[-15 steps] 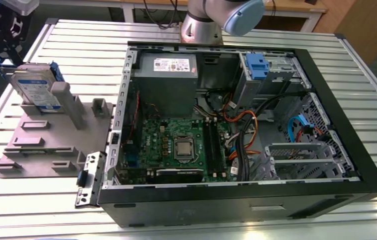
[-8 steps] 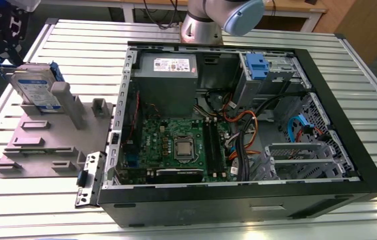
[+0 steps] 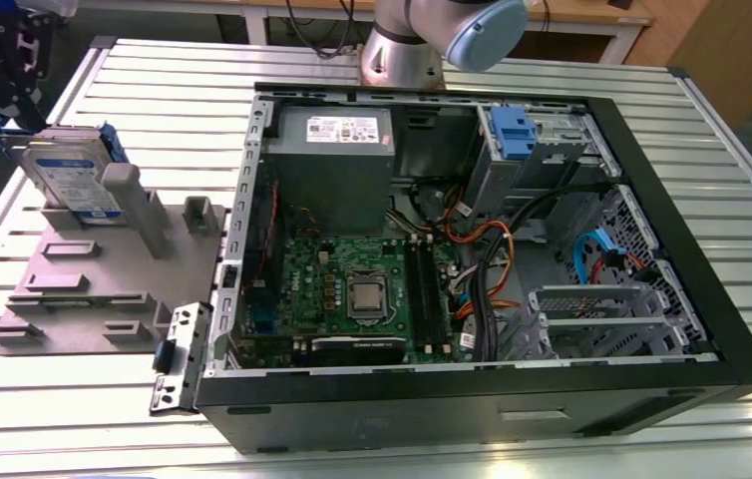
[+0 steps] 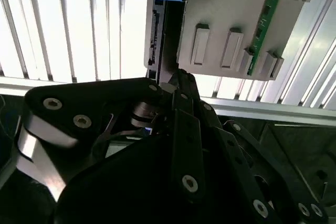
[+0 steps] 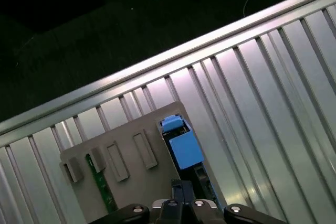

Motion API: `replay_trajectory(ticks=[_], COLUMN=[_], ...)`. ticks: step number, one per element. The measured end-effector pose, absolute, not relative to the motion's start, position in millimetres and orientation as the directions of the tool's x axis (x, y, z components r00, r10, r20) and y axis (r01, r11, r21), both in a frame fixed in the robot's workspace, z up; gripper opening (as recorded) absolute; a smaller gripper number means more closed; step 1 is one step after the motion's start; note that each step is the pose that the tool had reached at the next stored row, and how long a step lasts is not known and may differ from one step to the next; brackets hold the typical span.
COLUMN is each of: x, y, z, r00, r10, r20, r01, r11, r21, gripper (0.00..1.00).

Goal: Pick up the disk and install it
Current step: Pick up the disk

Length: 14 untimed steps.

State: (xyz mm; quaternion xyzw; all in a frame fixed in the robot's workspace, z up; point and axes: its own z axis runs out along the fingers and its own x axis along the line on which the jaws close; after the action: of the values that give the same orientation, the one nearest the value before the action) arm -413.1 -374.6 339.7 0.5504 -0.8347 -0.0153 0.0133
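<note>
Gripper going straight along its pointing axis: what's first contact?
Most likely the disk, standing on edge in the grey fixture. In both wrist views the gripper lines up with its blue-railed edge. The gap between them is hard to judge.

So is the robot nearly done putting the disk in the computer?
Not nearly. Nothing looks done: the disk stands upright in its grey holder, outside the open computer case. In hand: the gripper sits close by the disk's edge. Left: picking it up and installing it.

exterior view: bright, even | second wrist view: slats (image 4: 79,24) glare white | first wrist view: dim, dark surround
</note>
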Motion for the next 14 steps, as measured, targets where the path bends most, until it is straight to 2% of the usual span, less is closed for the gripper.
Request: replay_trajectory(ticks=[11, 14], x=[-413.1, -413.1], y=[-374.6, -374.6], z=[339.2, 339.0], r00=[-0.235, -0.215], r10=[-0.972, -0.977], r20=[0.004, -0.006], r01=[-0.971, -0.976], r11=[0.235, 0.215], r21=[0.04, 0.041], gripper=[0.11, 0.11])
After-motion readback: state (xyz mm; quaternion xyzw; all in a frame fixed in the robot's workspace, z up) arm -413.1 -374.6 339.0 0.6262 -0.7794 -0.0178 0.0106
